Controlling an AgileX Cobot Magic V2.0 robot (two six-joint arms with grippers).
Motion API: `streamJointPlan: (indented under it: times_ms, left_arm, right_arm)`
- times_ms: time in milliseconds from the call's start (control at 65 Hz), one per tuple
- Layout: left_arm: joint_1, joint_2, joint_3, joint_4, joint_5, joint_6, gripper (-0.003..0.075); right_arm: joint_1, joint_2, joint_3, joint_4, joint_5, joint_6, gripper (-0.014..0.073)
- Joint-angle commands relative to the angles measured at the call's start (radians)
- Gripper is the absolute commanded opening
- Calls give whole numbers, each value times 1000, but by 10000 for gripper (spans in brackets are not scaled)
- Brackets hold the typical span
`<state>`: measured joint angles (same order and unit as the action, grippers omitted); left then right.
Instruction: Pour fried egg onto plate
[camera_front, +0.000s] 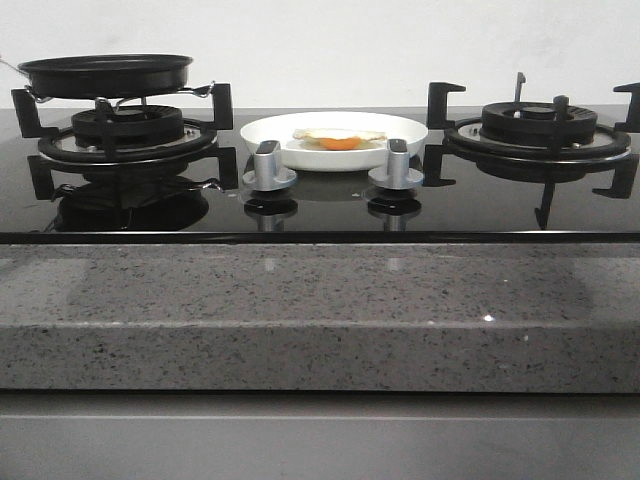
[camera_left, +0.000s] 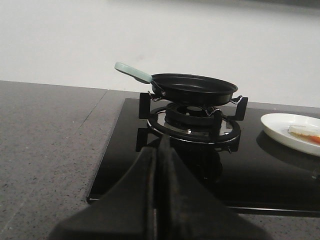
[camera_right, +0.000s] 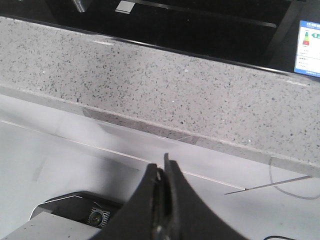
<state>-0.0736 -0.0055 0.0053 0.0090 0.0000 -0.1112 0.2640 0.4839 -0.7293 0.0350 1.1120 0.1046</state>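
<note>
Centre of your front view, small pale fried egg with orange yolk (camera_front: 338, 138) lying on the round glossy white plate (camera_front: 334, 156), black round frying pan (camera_front: 105, 75) upper left on its burner, your left gripper (camera_left: 159, 145) and right gripper (camera_right: 163, 165) both closed, holding nothing.

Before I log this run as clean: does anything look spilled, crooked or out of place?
Nothing stands out. The fried egg lies inside the white plate between the burners, nothing spilled on the glass hob. The black frying pan sits level on the left burner's supports, empty. Both grippers are shut and hold nothing.
</note>
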Motion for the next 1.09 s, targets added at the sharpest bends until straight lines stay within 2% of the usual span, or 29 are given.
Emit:
streamJointPlan:
  times_ms: [0,600,708,954,1078]
  left_arm:
    - [1,-20,6,-9,-86,-5,-19]
    - [1,-20,6,-9,-86,-5,-19]
    - [1,-20,6,-9,-86,-5,-19]
    - [1,-20,6,-9,-86,-5,-19]
    - [1,-20,6,-9,-86,-5,-19]
  right_arm:
    - [0,4,-22,-13,-52,-9,-70]
    - [-7,-29,4,-35,-75,-9,-70]
    - [-69,-103,92,-89,-221,-9,-70]
    - [-213,-313,399,-101,-776,-9,-70]
    - [-260,-405,535,-101,-939,-9,-70]
